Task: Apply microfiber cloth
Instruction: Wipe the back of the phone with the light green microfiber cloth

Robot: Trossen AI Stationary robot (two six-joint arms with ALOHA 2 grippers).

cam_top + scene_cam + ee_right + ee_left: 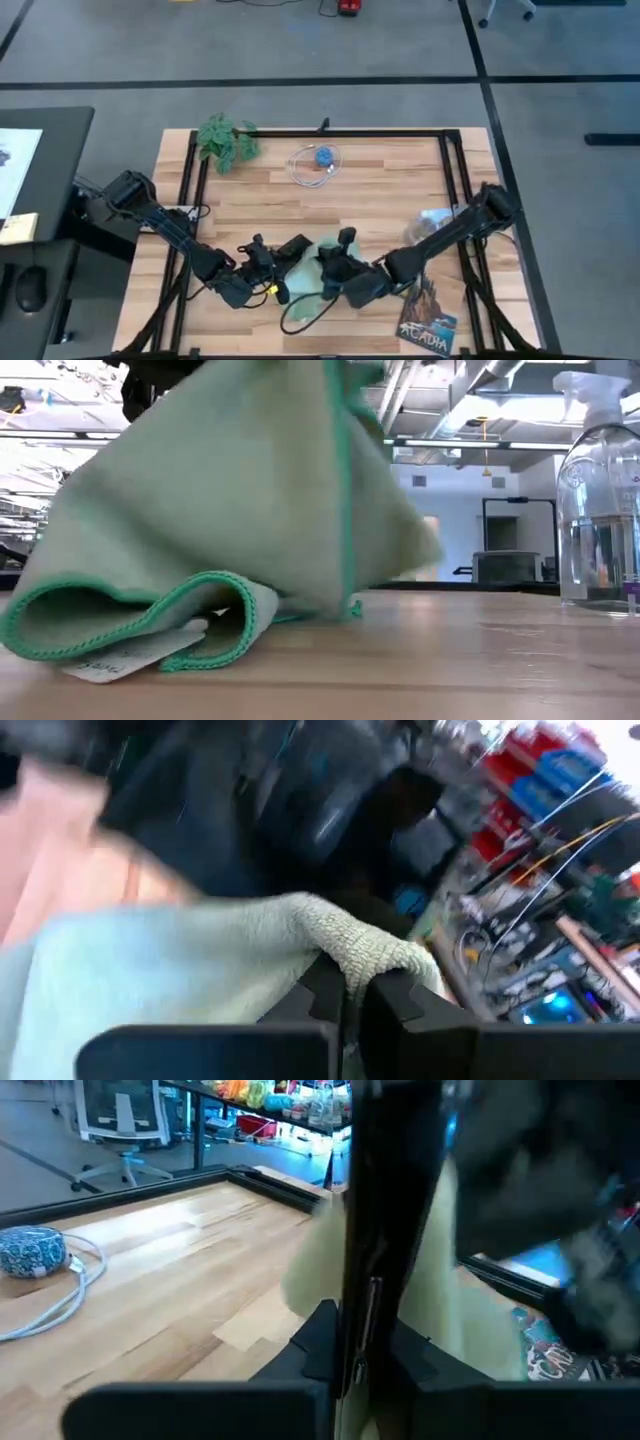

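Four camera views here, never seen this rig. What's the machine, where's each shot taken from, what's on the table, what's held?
Two dark robot arms work at a wooden table. One picture looks straight down, one sits at table height, and one camera rides on each wrist. The right gripper is shut on the microfiber cloth, lifting part of it. The left gripper is shut on a thin black phone held on edge. Also there: a plant, a white cable with a blue puck, a spray bottle, a book.
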